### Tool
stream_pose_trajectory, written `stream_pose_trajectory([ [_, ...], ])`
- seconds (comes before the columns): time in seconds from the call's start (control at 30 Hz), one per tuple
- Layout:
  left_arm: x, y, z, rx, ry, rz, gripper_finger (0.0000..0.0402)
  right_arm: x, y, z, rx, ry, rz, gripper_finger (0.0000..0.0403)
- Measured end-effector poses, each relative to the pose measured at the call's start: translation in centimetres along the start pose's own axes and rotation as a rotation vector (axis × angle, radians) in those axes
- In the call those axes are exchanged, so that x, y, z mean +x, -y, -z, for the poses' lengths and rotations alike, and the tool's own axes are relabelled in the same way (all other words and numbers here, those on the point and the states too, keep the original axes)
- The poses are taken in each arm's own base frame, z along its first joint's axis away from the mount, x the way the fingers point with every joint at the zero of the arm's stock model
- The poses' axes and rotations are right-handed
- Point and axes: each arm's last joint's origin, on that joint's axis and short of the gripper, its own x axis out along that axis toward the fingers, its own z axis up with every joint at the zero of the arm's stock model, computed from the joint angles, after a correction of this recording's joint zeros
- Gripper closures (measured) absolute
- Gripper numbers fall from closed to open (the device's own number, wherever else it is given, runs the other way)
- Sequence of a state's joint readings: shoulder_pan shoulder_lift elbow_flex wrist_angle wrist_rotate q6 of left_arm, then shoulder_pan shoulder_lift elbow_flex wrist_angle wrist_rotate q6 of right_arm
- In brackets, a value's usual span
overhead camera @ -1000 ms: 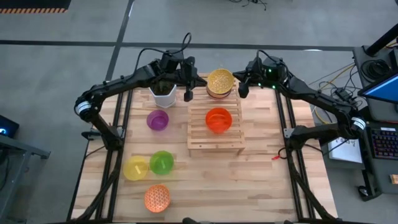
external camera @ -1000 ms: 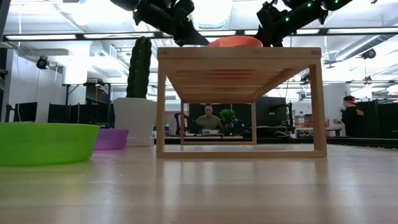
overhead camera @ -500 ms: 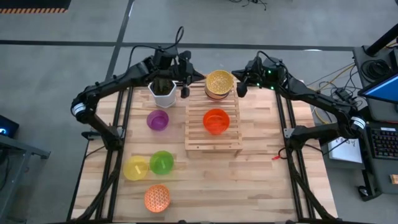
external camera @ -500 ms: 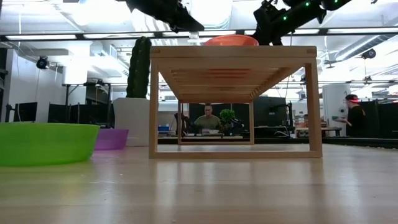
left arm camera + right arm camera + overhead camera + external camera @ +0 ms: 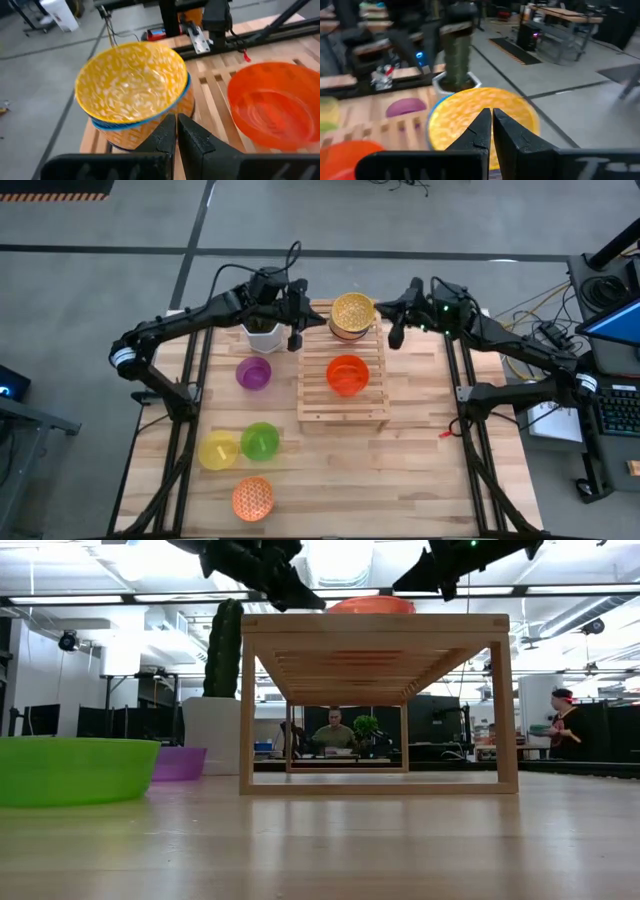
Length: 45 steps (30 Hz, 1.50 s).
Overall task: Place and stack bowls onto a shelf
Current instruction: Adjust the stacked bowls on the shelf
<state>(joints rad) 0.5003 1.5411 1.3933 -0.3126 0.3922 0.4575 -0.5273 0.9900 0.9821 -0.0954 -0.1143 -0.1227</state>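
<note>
Both end effectors, left (image 5: 295,340) and right (image 5: 394,338), hang closed and empty on either side of the stacked bowls (image 5: 353,313) on the shelf (image 5: 343,405), beside a red-orange bowl (image 5: 349,373).

Wooden shelf (image 5: 378,625) on worktop (image 5: 320,840), red-orange bowl (image 5: 371,605) atop; green bowl (image 5: 75,768) near left, purple bowl (image 5: 180,763) beyond.

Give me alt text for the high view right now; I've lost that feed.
Seen from above, a slatted wooden shelf holds a red-orange bowl and, at its far end, a stack topped by a yellow patterned bowl. The shut left gripper and shut right gripper flank that stack. Purple, yellow, green and orange lattice bowls sit on the table.
</note>
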Motion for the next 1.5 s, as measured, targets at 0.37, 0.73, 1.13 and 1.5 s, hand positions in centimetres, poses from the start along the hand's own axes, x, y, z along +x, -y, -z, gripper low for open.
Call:
stream_pose_trajectory([
  [0.37, 0.4, 0.2, 0.7, 0.011, -0.004, -0.013, 0.0402, 0.2, -0.4, -0.5, 0.074, -0.013, 0.154, 0.0394],
  [0.73, 0.3, 1.2, 1.8, 0.062, 0.024, -0.017, 0.0402, -0.2, 0.1, -3.5, 0.246, -0.18, 0.16, 0.0315],
  [1.13, 1.4, 1.4, 3.2, 0.024, 0.175, -0.083, 0.0402, 1.6, -0.2, -0.7, 0.293, -0.152, 0.161, 0.0274],
  [1.5, 2.6, 1.3, 4.0, -0.001, 0.145, -0.074, 0.0402, 2.5, -0.3, 1.6, 0.325, -0.093, 0.161, 0.0292],
])
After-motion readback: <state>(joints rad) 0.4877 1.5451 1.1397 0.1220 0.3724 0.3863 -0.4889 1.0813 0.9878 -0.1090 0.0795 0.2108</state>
